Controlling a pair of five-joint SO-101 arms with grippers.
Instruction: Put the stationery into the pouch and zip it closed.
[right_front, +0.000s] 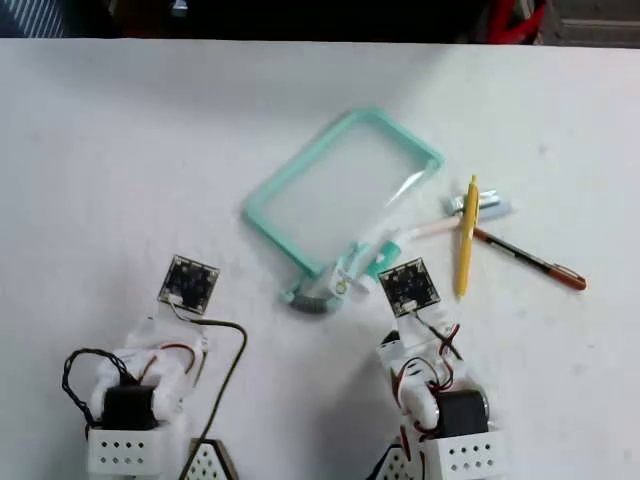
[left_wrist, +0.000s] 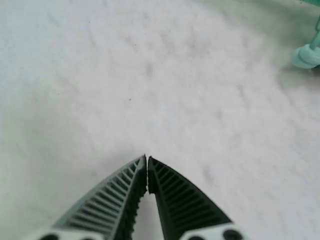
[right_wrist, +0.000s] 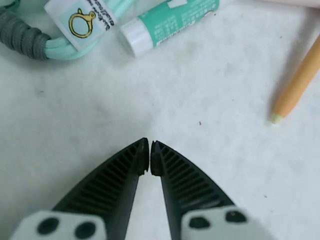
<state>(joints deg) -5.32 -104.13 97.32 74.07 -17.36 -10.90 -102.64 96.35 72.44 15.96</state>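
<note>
A clear pouch (right_front: 340, 190) with a teal rim lies tilted at the table's middle. Its teal strap (right_front: 318, 295), with a grey wrap (right_wrist: 20, 32) and a white tag (right_wrist: 82, 20), trails toward the arms. A teal-and-white tube (right_wrist: 170, 22) lies beside the strap. To the pouch's right lie a yellow pen (right_front: 466, 238), a brown pen (right_front: 530, 262), a pink stick (right_front: 430, 230) and a small white piece (right_front: 480, 203). My right gripper (right_wrist: 150, 147) is shut and empty, just short of the tube and the yellow pen's tip (right_wrist: 295, 85). My left gripper (left_wrist: 147, 162) is shut over bare table, left of the strap.
Both arms sit at the table's near edge, the left arm (right_front: 140, 390) and the right arm (right_front: 440, 400), with cables looping beside them. White table surface spreads around the pouch. A teal strap end (left_wrist: 306, 54) shows at the edge of the left wrist view.
</note>
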